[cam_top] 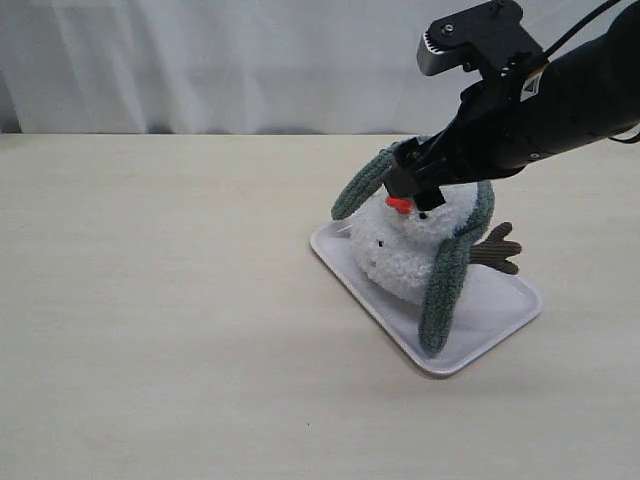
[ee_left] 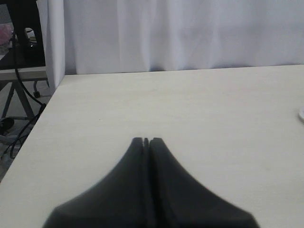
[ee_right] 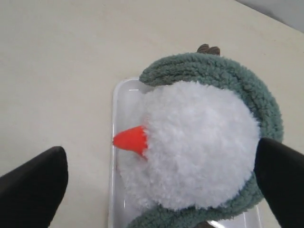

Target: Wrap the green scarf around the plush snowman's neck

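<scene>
Ringing the fluffy plush snowman (ee_right: 199, 147), fuzzy green scarf (cam_top: 445, 290) droops; right gripper (ee_right: 159, 161) gapes, left gripper (ee_left: 146, 141) apparently closed.

A white tray (cam_top: 505, 300) sits on a pale table (cam_top: 160, 300) (it lies a bit crooked to the table's edge). A white curtain (cam_top: 200, 60) hangs behind the table.

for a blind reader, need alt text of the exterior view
A white plush snowman on a white tray wears a green scarf looped behind its head. A robot's open black claw is over the head.
</scene>
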Controlling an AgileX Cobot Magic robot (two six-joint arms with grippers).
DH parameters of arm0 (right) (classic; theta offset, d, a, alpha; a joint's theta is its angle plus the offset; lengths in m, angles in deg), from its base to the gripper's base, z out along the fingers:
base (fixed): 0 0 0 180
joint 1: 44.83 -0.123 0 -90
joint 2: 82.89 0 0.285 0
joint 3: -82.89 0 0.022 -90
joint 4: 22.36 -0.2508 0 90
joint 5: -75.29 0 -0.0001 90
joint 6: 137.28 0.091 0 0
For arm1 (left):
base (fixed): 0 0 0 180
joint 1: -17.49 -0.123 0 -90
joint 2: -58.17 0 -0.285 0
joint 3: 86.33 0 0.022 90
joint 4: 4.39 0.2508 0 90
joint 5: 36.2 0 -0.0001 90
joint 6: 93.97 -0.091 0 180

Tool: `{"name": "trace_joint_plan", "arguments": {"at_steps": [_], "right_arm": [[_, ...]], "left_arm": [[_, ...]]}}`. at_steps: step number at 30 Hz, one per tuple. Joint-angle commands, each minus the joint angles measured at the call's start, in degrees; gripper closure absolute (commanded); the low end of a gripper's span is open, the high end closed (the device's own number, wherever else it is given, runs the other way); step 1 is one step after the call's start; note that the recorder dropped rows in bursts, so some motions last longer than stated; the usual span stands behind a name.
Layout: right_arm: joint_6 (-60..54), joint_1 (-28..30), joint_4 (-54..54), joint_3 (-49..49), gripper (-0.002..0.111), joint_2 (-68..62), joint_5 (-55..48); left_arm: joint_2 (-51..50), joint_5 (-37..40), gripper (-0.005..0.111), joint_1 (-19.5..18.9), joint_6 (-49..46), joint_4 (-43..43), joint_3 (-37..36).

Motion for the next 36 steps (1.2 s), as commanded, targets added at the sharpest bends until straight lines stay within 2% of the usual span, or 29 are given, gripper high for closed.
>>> {"name": "trace_joint_plan", "arguments": {"at_steps": [1, 5, 9, 13, 19, 27, 31, 36], "right_arm": [[7.30, 0.01, 6.95, 0.48, 0.021, 0.27, 3.05], [18.55, 0.01, 17.84, 0.48, 0.063, 0.27, 3.55], [21.87, 0.14, 24.06, 0.48, 0.104, 0.27, 2.78], [22.47, 1.59, 23.41, 0.48, 0.104, -0.36, 1.90], [20.34, 8.71, 15.53, 0.48, 0.104, -3.10, 2.11], [0.67, 9.62, -4.61, 2.93, 0.104, -6.84, 1.65], [0.37, 9.62, -4.85, 5.06, 0.104, -8.63, -0.26], [2.23, 9.62, -3.39, 5.20, 0.104, -10.06, 2.93]], "left_arm": [[0.10, -0.62, 0.107, -0.31, 0.11, -0.08, -0.21], [0.10, -0.62, 0.107, -0.31, 0.11, -0.08, -0.21], [0.10, -0.62, 0.107, -0.31, 0.11, -0.08, -0.21], [0.10, -0.62, 0.107, -0.31, 0.11, -0.20, -0.21], [0.10, -0.62, 0.107, -0.31, 0.11, -0.20, -0.21], [0.10, -0.62, 0.107, -0.31, 0.11, -0.20, -0.21], [0.10, -0.62, 0.107, -0.31, 0.11, -0.20, -0.21], [0.10, -0.62, 0.107, -0.31, 0.11, -0.20, -0.21]]}}
